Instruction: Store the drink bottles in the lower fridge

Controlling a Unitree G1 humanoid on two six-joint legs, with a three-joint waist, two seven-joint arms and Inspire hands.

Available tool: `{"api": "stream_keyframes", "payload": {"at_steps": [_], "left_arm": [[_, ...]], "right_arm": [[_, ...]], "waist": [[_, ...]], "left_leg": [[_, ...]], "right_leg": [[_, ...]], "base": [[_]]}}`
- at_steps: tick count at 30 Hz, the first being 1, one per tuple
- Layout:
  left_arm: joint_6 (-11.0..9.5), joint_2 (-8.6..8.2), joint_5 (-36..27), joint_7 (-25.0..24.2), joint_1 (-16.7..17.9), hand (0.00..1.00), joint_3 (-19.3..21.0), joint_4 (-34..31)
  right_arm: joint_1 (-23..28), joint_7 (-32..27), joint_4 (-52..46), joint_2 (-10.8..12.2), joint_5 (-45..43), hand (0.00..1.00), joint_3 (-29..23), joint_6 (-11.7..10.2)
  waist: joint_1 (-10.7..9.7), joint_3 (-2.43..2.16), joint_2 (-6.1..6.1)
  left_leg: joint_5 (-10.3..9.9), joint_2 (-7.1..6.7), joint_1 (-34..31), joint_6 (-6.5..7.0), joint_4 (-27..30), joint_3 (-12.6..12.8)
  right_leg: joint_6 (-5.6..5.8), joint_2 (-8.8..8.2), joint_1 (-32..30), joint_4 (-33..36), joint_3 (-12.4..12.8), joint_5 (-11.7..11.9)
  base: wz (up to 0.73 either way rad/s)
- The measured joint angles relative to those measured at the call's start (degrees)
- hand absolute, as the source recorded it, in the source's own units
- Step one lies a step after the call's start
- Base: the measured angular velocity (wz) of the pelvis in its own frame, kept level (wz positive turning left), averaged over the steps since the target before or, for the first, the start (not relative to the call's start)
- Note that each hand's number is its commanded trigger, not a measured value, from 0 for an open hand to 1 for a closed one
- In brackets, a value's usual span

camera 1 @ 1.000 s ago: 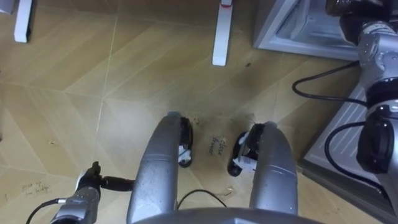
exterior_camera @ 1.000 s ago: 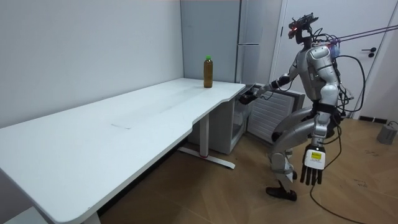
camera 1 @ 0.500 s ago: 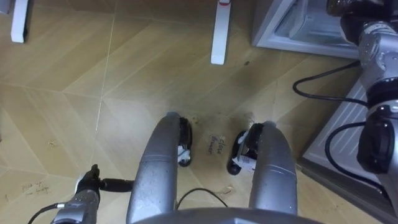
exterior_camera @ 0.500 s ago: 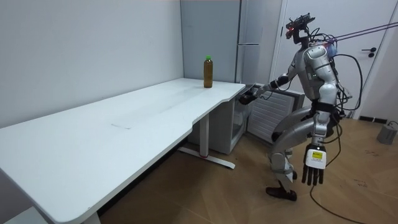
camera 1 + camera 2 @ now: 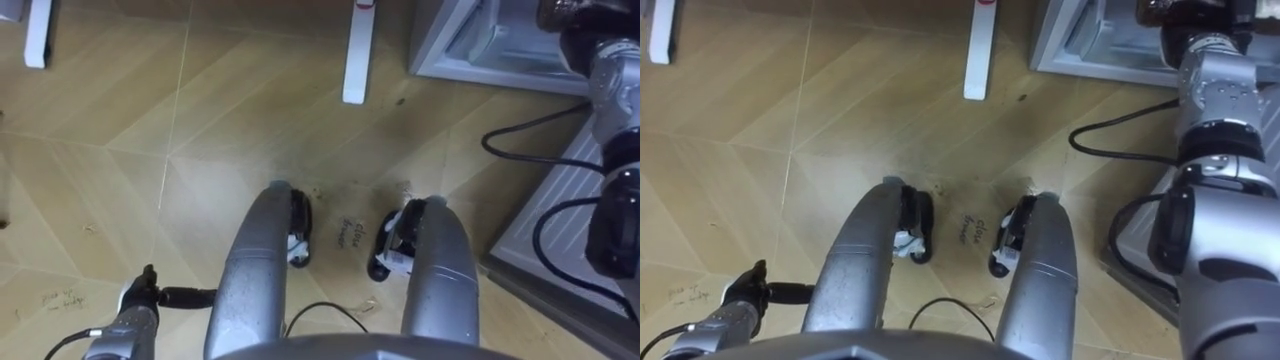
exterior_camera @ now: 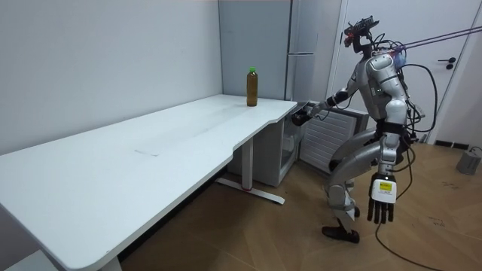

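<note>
You see a drink bottle (image 6: 251,88) of amber brown with a green cap, at the far end of a plain white table (image 6: 151,162). The fridge (image 6: 303,34) behind it is pale grey. The floor (image 5: 200,130) is tan wood laid in a chevron pattern, the table leg (image 5: 356,50) is white, and the robot's left hand (image 6: 381,205) is black

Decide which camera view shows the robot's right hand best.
The room view: the right hand appears whole, held out toward the fridge. Both eye views cut it off at their top right edge.
</note>
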Motion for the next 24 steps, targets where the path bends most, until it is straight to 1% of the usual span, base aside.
{"api": "stream_keyframes", "payload": {"at_steps": [2, 9, 14, 15, 16, 17, 24], "left_arm": [[0.0, 0.03, 0.0, 0.0, 0.0, 0.00, 0.0, 0.0], [-0.3, 0.04, 0.0, 0.0, 0.0, 0.00, -0.1, 0.1], [-1.2, 0.73, 0.0, 0.2, 0.0, 0.00, -0.9, 0.2], [-1.2, 0.89, 0.0, 0.2, 0.1, 0.00, -1.2, 0.2], [-1.2, 1.10, -0.2, 0.2, 0.1, 0.00, -1.2, 0.2], [-1.2, 1.23, -0.7, 0.2, 0.1, 0.00, -1.2, 0.2], [-1.1, 1.23, -1.3, 0.2, 0.1, 0.00, -1.5, 0.6]], "right_arm": [[0.0, 0.0, 0.0, -0.7, -0.6, 1.00, 0.0, -0.5], [0.0, -0.1, 0.0, -0.8, -1.8, 1.00, 0.2, -1.1], [0.0, -0.1, 0.9, -0.8, -2.0, 1.00, 2.2, -1.0], [0.0, -0.1, 1.4, -0.8, -2.0, 0.22, 2.2, -1.0], [0.0, -0.1, 2.4, -0.8, -2.0, 0.00, 2.2, -0.9], [0.0, -0.1, 2.9, -0.8, -2.0, 0.00, 2.2, -0.8], [0.0, -0.1, 3.5, -0.8, -2.0, 0.00, 2.2, -0.4]], "waist": [[0.0, 0.00, 0.00], [-0.1, 0.02, -0.03], [-0.1, 0.28, -0.42], [0.0, 0.28, -0.42], [0.1, 0.37, -0.58], [0.1, 0.47, -0.74], [0.0, 0.48, -0.76]], "left_leg": [[0.0, 0.11, 0.0, 0.00, -0.3, 0.2], [0.0, 0.27, 0.1, -0.09, -1.1, 0.4], [0.0, 0.42, 0.6, -0.08, -1.4, 0.4], [0.0, 0.62, 0.8, -0.07, -1.5, 0.4], [0.0, 0.74, 1.2, -0.07, -1.7, 0.4], [0.0, 0.77, 1.4, -0.07, -1.9, 0.4], [0.0, 0.99, 1.8, -0.08, -2.7, 0.4]], "right_leg": [[0.00, 0.02, 0.0, -0.2, 0.0, 0.0], [-0.09, 0.03, 0.1, -0.9, -0.4, 0.0], [-0.08, 0.08, 0.8, -1.4, -0.6, 0.0], [-0.08, 0.16, 1.2, -1.7, -0.7, 0.0], [-0.06, 0.32, 1.7, -2.1, -0.9, 0.0], [-0.02, 0.32, 2.0, -2.3, -1.1, 0.0], [0.28, 0.88, 2.7, -3.5, -1.3, 0.2]], "base": [[0.00], [0.00], [0.00], [0.00], [0.03], [0.04], [0.00]]}}
